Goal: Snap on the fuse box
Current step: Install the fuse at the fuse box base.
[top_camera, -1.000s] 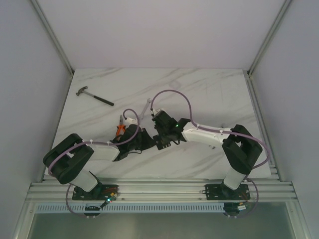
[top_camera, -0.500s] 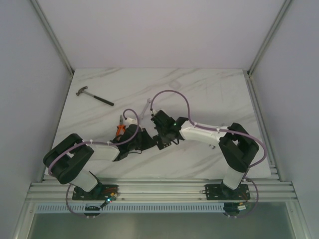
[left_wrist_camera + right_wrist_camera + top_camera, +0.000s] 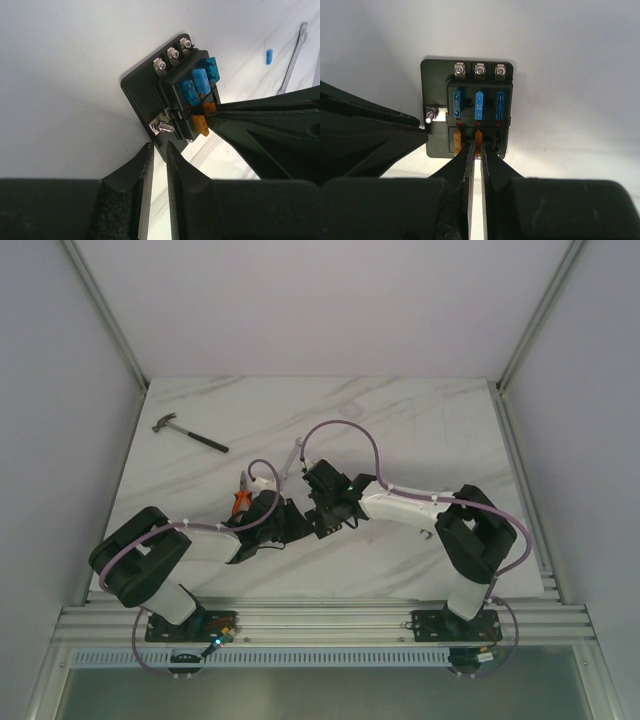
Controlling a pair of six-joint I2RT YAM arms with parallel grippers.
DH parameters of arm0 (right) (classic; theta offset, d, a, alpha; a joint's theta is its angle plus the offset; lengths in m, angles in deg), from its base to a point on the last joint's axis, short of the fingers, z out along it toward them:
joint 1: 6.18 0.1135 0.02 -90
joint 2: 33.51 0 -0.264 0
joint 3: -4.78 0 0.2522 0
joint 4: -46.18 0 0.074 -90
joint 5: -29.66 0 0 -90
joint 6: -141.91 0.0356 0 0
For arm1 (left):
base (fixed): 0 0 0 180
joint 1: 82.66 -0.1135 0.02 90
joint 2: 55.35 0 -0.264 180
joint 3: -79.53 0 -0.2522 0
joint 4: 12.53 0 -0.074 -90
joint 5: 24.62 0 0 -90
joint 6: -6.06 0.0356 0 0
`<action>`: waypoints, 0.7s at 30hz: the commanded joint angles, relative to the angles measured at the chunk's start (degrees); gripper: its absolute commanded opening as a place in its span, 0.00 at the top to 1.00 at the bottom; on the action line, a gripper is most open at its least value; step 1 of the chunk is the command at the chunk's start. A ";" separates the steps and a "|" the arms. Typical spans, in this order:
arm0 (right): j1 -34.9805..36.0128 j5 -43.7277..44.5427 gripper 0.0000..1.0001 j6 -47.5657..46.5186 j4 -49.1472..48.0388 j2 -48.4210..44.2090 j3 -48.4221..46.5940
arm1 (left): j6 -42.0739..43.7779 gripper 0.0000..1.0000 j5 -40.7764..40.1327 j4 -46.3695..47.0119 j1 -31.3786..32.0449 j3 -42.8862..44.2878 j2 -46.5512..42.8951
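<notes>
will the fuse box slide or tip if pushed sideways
Probably stiff: the fuse box looks like moulded black plastic. Its flat base plate should resist tipping. Likely light, so it may skid on the smooth table.

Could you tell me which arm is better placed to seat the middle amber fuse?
Probably right: the right gripper pinches that small amber plastic fuse in the black rectangular plastic fuse box; the left gripper sits at its base corner.
</notes>
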 commanded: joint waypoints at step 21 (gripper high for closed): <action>0.62 -5.69 1.00 -4.91 10.91 0.61 -1.14 | -2.27 0.65 -4.24 -0.01 -0.33 -2.75 -6.17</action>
